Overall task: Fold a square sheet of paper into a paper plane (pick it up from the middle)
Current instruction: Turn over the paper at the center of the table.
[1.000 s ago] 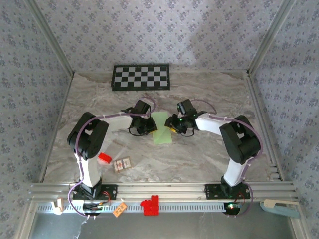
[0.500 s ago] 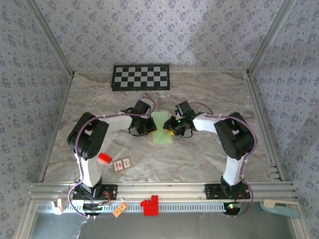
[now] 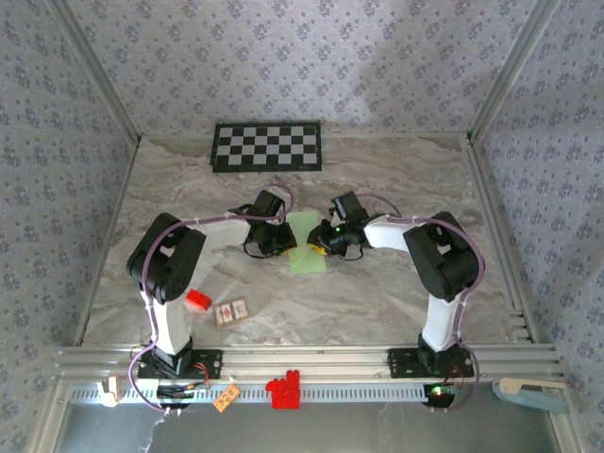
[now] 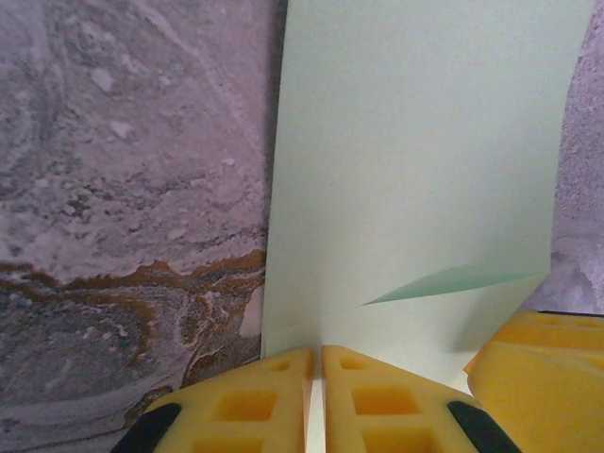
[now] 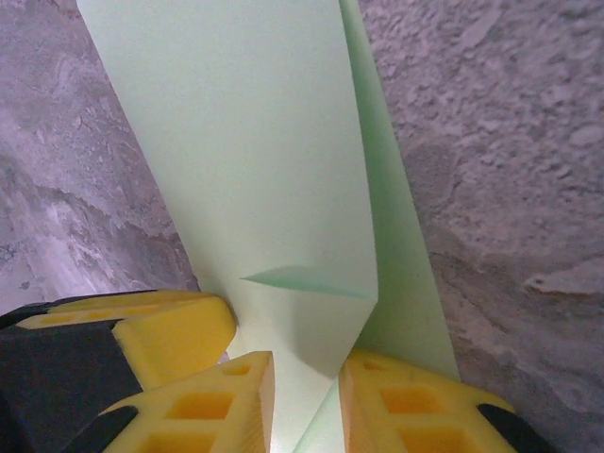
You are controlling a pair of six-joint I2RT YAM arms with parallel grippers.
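The pale green sheet of paper (image 3: 307,243) lies mid-table, partly folded, one layer raised along a crease (image 5: 311,280). My left gripper (image 3: 283,243) is at its left edge; in the left wrist view the gripper (image 4: 318,377) is shut on the sheet (image 4: 415,170), with a sliver of paper between the yellow pads. My right gripper (image 3: 327,247) is at the right edge. In the right wrist view that gripper (image 5: 307,396) stands open, its jaws a narrow gap apart astride the raised fold of the sheet (image 5: 255,160). The fold leans against its right finger (image 5: 406,406).
A black-and-white checkerboard panel (image 3: 266,146) lies at the back of the table. A small red block (image 3: 197,300) and a small card (image 3: 231,310) sit front left by the left arm. A red piece (image 3: 283,389) rests on the front rail.
My right gripper has slid left onto the sheet's right edge and its jaws have narrowed. The left gripper has kept its hold and place.
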